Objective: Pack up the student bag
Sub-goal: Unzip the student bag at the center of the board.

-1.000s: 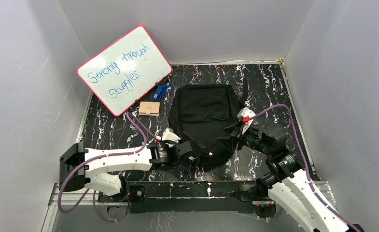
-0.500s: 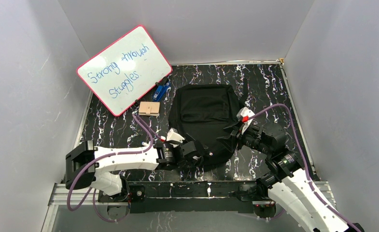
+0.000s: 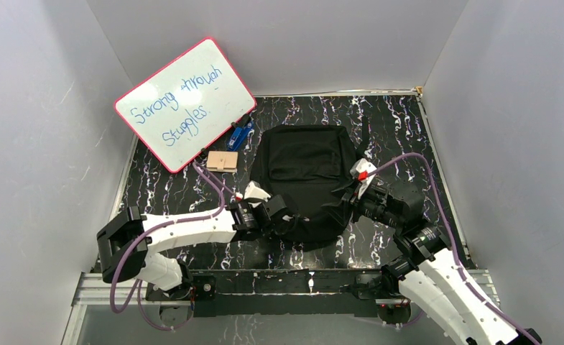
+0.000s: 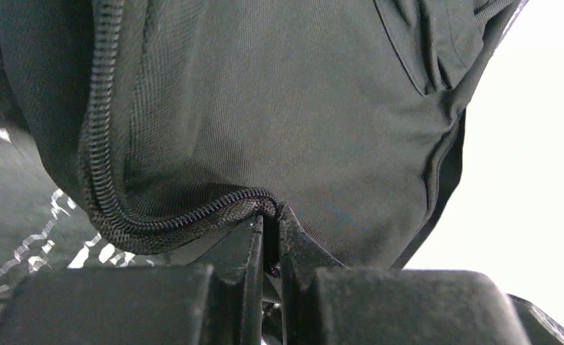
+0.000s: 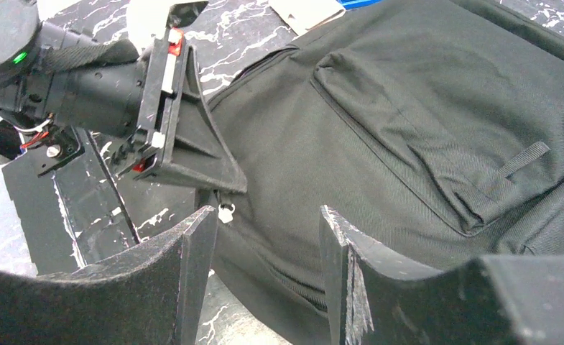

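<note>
The student bag [image 3: 306,164], a black fabric backpack, lies flat in the middle of the marbled table, with its front pocket [image 5: 437,136] facing up. My left gripper [image 3: 291,218] is at the bag's near left edge, shut on the zipper seam [image 4: 192,215], which bunches up between the two nearly touching fingertips [image 4: 270,215]. The right gripper [image 5: 264,241] hovers open over the bag's near right edge, fabric showing in the gap between its fingers [image 5: 196,244]. A small silver zipper pull [image 5: 225,213] hangs just below the left gripper's fingers [image 5: 200,154].
A pink-framed whiteboard [image 3: 185,104] leans on the back left wall. A blue object [image 3: 239,134] and a tan block [image 3: 221,160] lie between it and the bag. Grey walls close in the table on three sides.
The left arm shifted slightly toward the back at the bag's near edge and its jaws closed on the zipper seam. The right gripper shifted slightly and stayed open.
</note>
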